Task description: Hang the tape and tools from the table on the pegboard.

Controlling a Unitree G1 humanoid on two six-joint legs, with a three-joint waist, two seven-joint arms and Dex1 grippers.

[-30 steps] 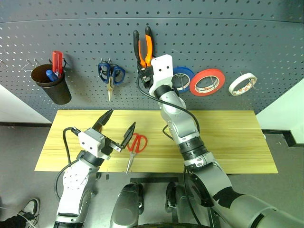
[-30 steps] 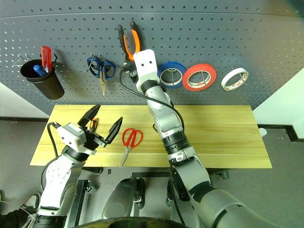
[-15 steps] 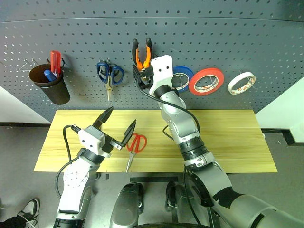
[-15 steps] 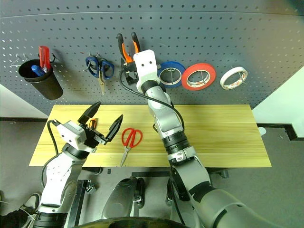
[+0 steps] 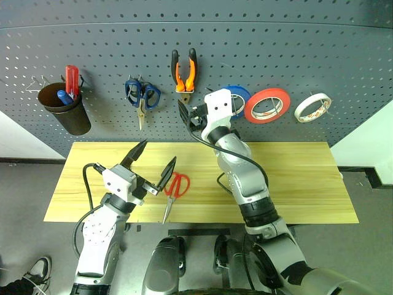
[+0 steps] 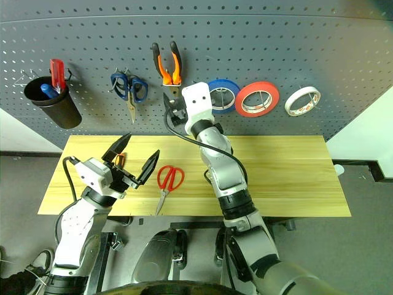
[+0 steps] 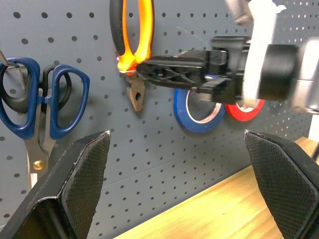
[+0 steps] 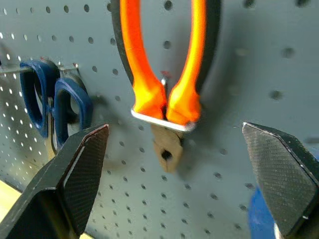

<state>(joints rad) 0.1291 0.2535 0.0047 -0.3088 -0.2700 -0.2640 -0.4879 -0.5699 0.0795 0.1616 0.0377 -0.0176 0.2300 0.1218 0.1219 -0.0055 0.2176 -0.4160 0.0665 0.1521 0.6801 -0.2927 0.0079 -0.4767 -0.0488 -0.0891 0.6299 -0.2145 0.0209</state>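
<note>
Left eye view: red-handled scissors (image 5: 174, 190) lie on the table (image 5: 307, 184), blades pointing toward the robot. They sit just beside the wide-open, empty left gripper (image 5: 152, 165). The open right gripper (image 5: 186, 114) is up by the pegboard (image 5: 276, 49).

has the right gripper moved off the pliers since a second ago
Yes. The right gripper has dropped below the pliers, which hang on the pegboard, and stands open.
</note>
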